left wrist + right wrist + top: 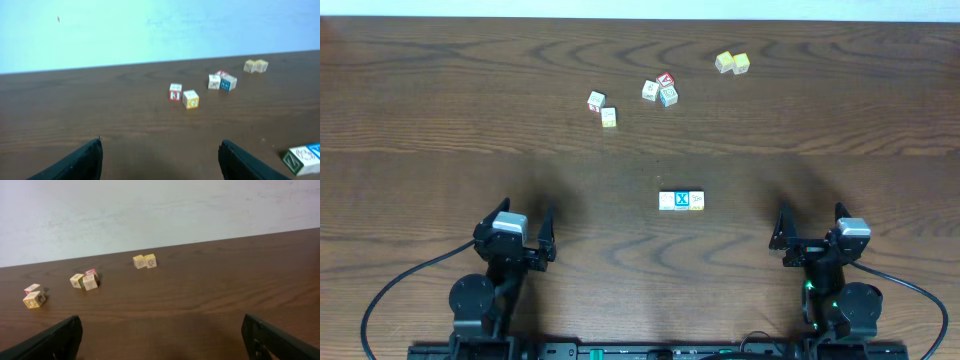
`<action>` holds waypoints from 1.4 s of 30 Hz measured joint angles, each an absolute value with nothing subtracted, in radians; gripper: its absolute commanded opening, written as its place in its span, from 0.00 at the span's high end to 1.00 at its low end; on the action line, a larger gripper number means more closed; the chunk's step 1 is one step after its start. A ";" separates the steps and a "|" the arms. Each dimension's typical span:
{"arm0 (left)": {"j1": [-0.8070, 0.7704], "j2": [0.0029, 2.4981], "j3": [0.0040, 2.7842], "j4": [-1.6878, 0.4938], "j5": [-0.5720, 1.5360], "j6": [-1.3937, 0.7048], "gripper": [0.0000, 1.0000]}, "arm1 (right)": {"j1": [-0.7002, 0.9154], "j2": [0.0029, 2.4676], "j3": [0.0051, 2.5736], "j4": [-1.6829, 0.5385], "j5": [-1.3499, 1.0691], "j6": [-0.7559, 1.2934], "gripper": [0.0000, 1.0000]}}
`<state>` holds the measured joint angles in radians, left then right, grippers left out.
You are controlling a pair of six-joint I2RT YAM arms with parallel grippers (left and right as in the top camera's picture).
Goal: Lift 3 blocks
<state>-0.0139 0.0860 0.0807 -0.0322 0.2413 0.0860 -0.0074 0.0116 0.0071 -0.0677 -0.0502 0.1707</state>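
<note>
Three blocks (681,201) are seen in a touching row near the centre of the table (420,130), blue-X one in the middle. L gripper (527,214) and R gripper (811,212) are set at the near edge, jaws spread wide, nothing held, both well apart from the row. Other cubes (660,90) are scattered further back

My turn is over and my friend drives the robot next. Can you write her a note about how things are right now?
Left gripper: open, holding nothing, near the front of the table.
Right gripper: open, holding nothing, also near the front.
Three blocks: side by side in a row between the two arms, the blue X one in the middle.
Done: nothing lifted yet.
Left: lift those three blocks. Leave the other blocks farther back alone.
</note>
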 measured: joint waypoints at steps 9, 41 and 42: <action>0.020 0.020 0.029 -0.010 0.241 0.086 0.26 | -0.007 0.012 0.007 -0.068 -0.050 0.170 0.01; 0.023 0.012 0.023 -0.032 0.104 0.019 0.26 | -0.007 0.012 0.007 -0.068 -0.051 0.170 0.01; 0.023 0.012 0.023 -0.032 0.102 0.019 0.26 | -0.007 0.012 0.007 -0.068 -0.050 0.170 0.01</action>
